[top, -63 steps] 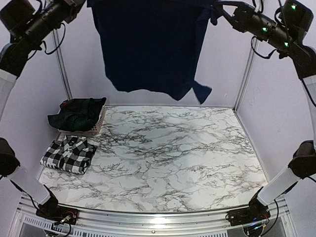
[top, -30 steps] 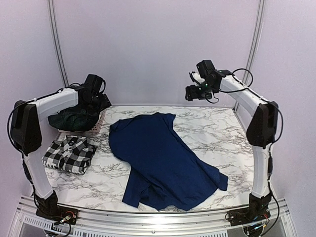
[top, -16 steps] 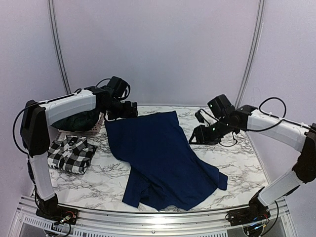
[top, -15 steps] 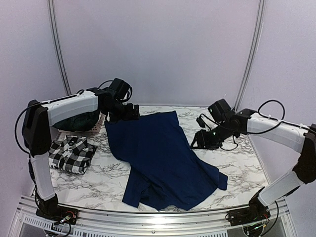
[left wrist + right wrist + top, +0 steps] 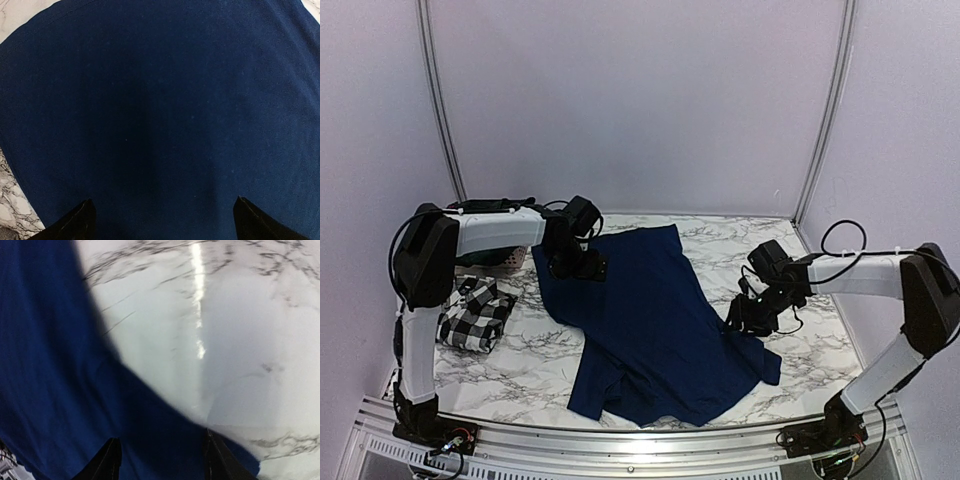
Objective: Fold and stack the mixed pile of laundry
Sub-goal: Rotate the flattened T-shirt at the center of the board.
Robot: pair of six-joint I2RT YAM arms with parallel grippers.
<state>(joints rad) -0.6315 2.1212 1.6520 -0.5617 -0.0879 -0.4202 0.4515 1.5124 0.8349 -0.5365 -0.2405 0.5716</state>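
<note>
1. The navy T-shirt (image 5: 640,320) lay spread on the marble table (image 5: 810,265). It ran from the far centre toward the near edge. One sleeve pointed to the right. The near hem was rumpled.

2. The left gripper (image 5: 582,265) stood over the far left part of the T-shirt, close to its surface. In the left wrist view its fingertips (image 5: 75,222) were set wide apart, with only flat blue cloth showing in the gap. Nothing was held.

3. The right gripper (image 5: 742,318) was low at the right edge of the T-shirt, beside the sleeve. In the right wrist view its fingertips (image 5: 111,460) stood at a middling gap over the edge of the cloth, where it met bare marble. The view was blurred, so contact with the cloth could not be confirmed.

4. The checked shirt (image 5: 470,315) lay folded at the left edge of the table, apart from the T-shirt. A basket (image 5: 512,260) sat behind it, mostly hidden by the left arm.
</note>
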